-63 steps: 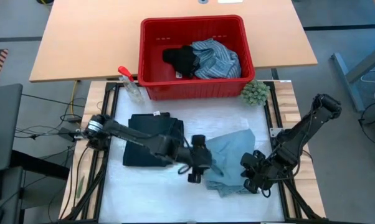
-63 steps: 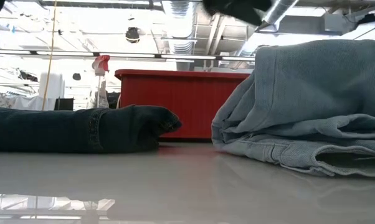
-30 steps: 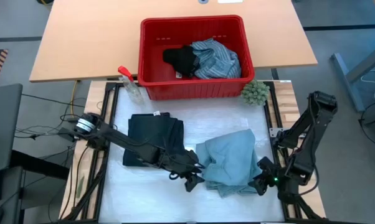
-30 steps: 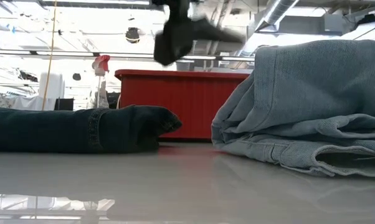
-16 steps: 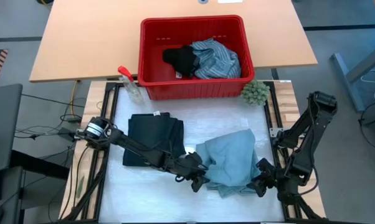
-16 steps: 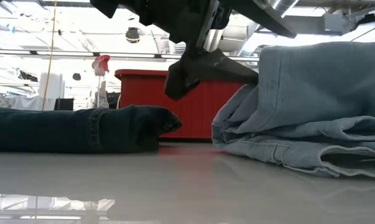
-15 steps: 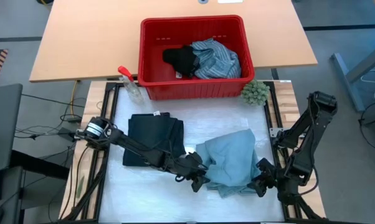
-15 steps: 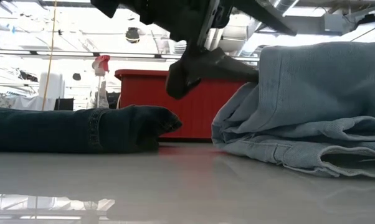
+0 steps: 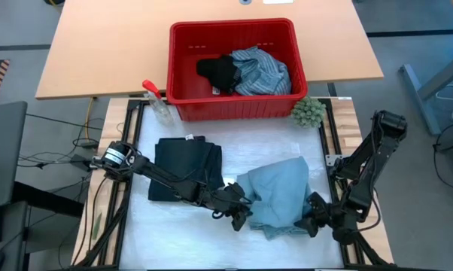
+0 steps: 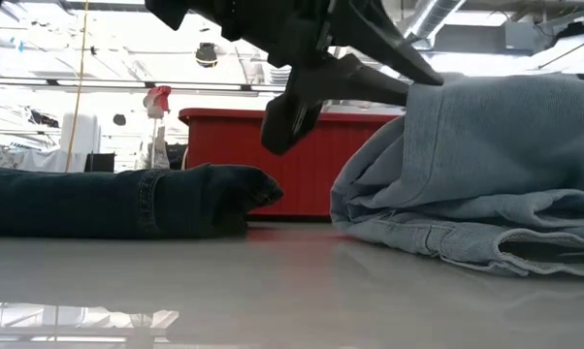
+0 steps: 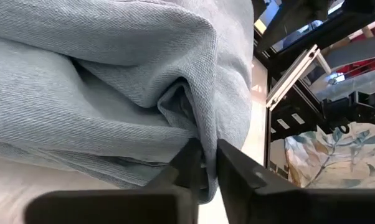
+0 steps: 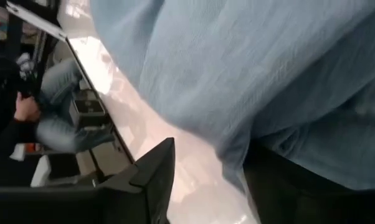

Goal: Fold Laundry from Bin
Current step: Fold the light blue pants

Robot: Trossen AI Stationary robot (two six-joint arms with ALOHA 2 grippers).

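Light blue jeans [image 9: 279,192] lie bunched on the white mat at the near right, resting on their underside [image 10: 438,237]. My left gripper [image 9: 243,216] is at their left edge, shut on a fold. My right gripper [image 9: 309,220] is low at their near right edge. It is open, with the denim's edge [image 12: 237,149] between its fingers. A folded dark navy piece [image 9: 183,177] lies flat on the mat to the left. The red bin [image 9: 174,68] stands at the far side and holds a striped shirt [image 9: 264,71] and a small black piece [image 9: 219,71]. My left gripper pinches a bunched fold at the jeans' left edge [image 11: 197,134] between its two fingers, several layers of denim. The fingers come from the table's left, slanting a little downward. The rest of the jeans lies on the mat. My right gripper: whether its fingers touch the denim I cannot tell.
A clear spray bottle [image 9: 157,102] stands by the bin's left near corner and a green fuzzy ball [image 9: 308,111] by its right near corner. Black frame rails [image 9: 333,150] run along the mat's sides. A strip of bare mat [image 9: 189,233] lies in front of the clothes.
My left gripper has come down toward the jeans' left edge and shut on a fold there. My right gripper has sunk and tipped down at the jeans' near right edge, its fingers now apart. The jeans have stayed in place on the mat.
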